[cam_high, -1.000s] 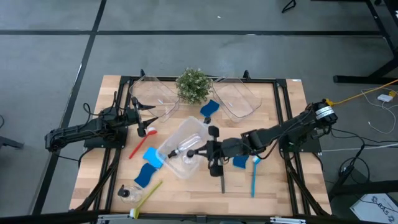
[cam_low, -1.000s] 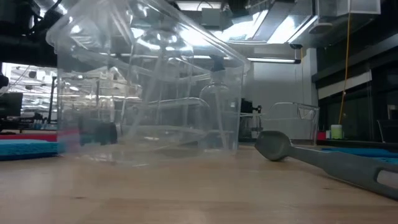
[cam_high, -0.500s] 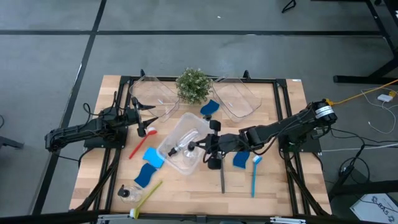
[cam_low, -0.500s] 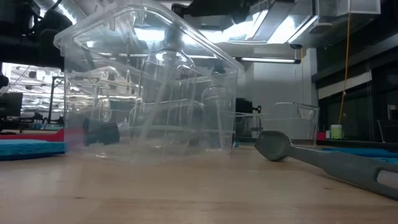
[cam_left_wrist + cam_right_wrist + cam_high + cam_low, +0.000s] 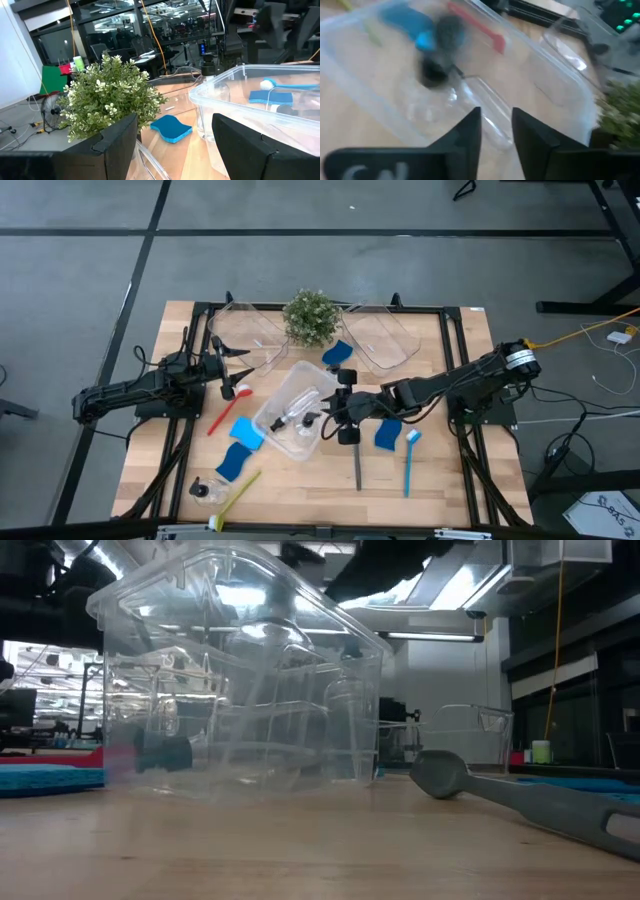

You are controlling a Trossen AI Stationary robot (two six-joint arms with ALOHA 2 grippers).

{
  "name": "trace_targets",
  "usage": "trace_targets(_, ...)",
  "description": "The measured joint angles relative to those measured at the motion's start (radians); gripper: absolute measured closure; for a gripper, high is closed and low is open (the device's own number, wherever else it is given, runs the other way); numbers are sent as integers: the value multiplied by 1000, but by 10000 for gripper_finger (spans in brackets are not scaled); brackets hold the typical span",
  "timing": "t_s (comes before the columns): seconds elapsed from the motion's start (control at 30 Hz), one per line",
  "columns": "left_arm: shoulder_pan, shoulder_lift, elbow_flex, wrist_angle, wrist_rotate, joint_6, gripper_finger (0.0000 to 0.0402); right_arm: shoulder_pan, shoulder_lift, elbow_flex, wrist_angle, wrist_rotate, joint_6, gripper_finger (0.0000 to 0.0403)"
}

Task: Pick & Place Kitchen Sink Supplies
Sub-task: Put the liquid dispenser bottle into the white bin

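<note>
Wooden tabletop w/ a clear bin near its middle as landmark. Far left of the bin, the left gripper waits w/ fingers spread wide, nothing between them, hovering by the head of a red brush that lies slanted just left of the bin. 2 blue sponges lie touching off the bin's near-left corner; nearer the table edge on that side sit a pump bottle and a yellow-green brush. Inside the bin are 2 clear pump bottles w/ black tops. Behind the bin stands a potted plant, flanked by 2 more clear bins; a 3rd sponge lies just behind the bin's right corner. At the bin's right rim is the right gripper: fingers parted a little, gripping nothing, bottles lying free ahead of them in the wrist view. Right of the bin: grey brush, another sponge, blue brush.
</note>
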Motion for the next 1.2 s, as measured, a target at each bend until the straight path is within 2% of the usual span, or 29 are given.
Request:
trace_targets(0.23,0,0,0,0,0,0,151,-14,-7,0,-74,186,7,208)
trace_targets(0.43,0,0,0,0,0,0,151,-10,-87,0,-57,31,26,200)
trace_targets(0.53,0,0,0,0,0,0,151,9,-114,0,-59,-42,72,213)
trace_targets(0.63,0,0,0,0,0,0,151,46,-118,0,-73,-62,103,246)
trace_targets(0.8,0,0,0,0,0,0,151,115,-107,0,-40,-67,142,343)
trace_targets(0.87,0,0,0,0,0,0,151,141,-86,0,3,-101,143,384)
trace_targets(1.2,0,0,0,0,0,0,151,190,87,0,327,-112,84,397)
